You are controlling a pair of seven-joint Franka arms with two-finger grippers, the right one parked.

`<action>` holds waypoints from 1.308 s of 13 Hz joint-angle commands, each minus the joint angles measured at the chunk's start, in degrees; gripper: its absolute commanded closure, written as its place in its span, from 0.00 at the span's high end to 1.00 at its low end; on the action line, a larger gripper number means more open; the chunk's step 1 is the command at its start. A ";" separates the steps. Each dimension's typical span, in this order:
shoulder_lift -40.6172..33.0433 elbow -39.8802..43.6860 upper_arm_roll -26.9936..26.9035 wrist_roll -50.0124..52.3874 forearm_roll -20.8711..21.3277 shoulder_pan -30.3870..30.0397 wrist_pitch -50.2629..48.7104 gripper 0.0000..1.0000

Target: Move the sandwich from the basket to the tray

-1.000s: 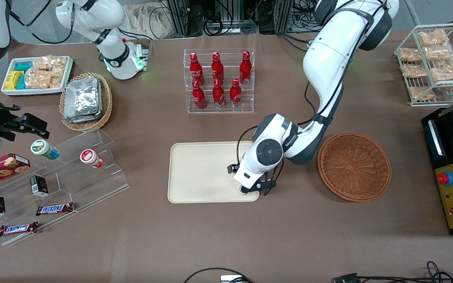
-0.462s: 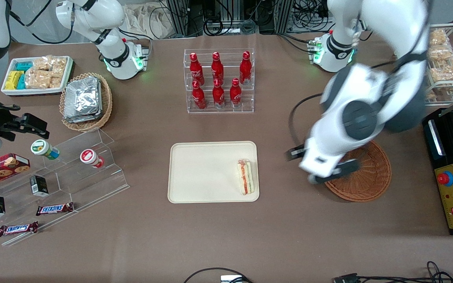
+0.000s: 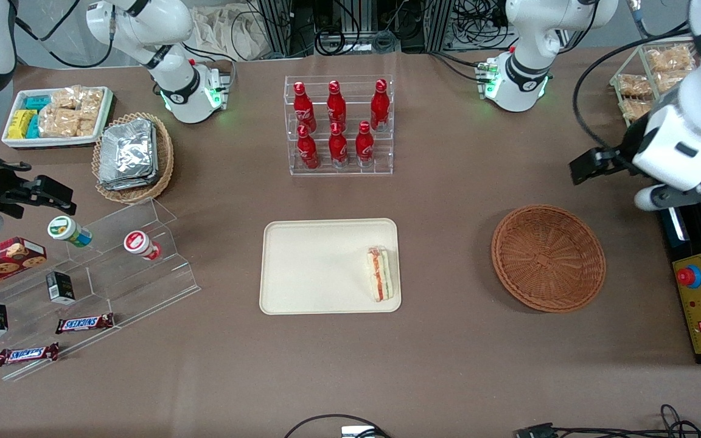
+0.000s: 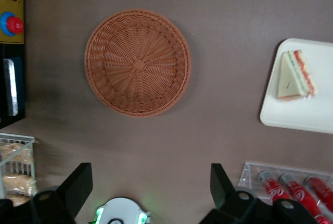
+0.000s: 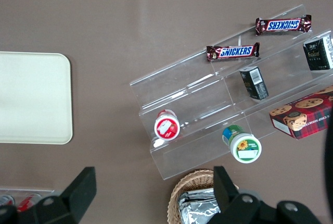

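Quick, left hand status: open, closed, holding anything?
Left hand: open and holding nothing, raised above the table at the working arm's end. The sandwich lies on the tray; the basket holds nothing.

A robotics lab dressed as a snack shop: arm bases point(image 3: 189, 91) bolted to a brown tabletop point(image 3: 350, 365), cables point(image 3: 350, 30) and metal framing along its edge, an emergency-stop box point(image 3: 700, 304), plus cola bottles point(image 3: 338, 125) and chocolate bars point(image 3: 84, 323) on clear display racks.

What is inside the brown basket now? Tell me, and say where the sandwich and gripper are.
Nothing: the basket shows only bare weave. The sandwich lies on the tray, at its edge nearest the basket. The gripper hangs open, high above the table.
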State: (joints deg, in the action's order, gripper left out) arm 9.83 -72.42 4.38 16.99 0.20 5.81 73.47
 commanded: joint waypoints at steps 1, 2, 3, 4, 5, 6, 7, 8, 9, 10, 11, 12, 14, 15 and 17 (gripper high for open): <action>0.10 -3.16 0.81 -2.93 0.77 -1.76 -0.87 1.00; -0.07 -3.68 0.72 -3.02 0.85 -1.77 -1.48 1.00; 0.01 -3.78 0.72 -3.11 1.03 -1.85 -2.88 1.00; 0.02 -3.86 0.72 -3.19 1.64 -1.85 -3.33 1.00; 0.02 -4.21 0.64 -3.63 2.34 -2.29 -3.68 1.00; -0.51 -5.00 0.63 -5.72 2.09 -4.47 -3.68 1.00; -2.17 -7.01 0.72 -7.57 2.17 -5.62 -3.16 1.00; -4.27 -9.64 0.90 -7.94 1.30 -7.98 -2.20 1.00; -6.55 -13.41 1.07 -8.64 1.12 -9.75 0.33 1.00; -9.62 -17.97 1.07 -11.43 1.21 -10.46 3.32 1.00; -11.39 -21.06 1.68 -12.59 1.12 -12.56 5.61 1.00; -11.50 -21.09 3.34 -12.69 1.12 -14.06 5.89 1.00; -11.15 -20.39 6.08 -12.69 1.47 -16.26 6.25 1.00; -10.97 -19.95 6.08 -12.51 1.73 -15.66 6.34 1.00; -9.30 -18.02 6.08 -12.51 1.21 -15.74 6.34 1.00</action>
State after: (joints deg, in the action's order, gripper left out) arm 0.24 -91.15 9.80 4.82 1.53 -9.07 79.21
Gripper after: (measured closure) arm 0.000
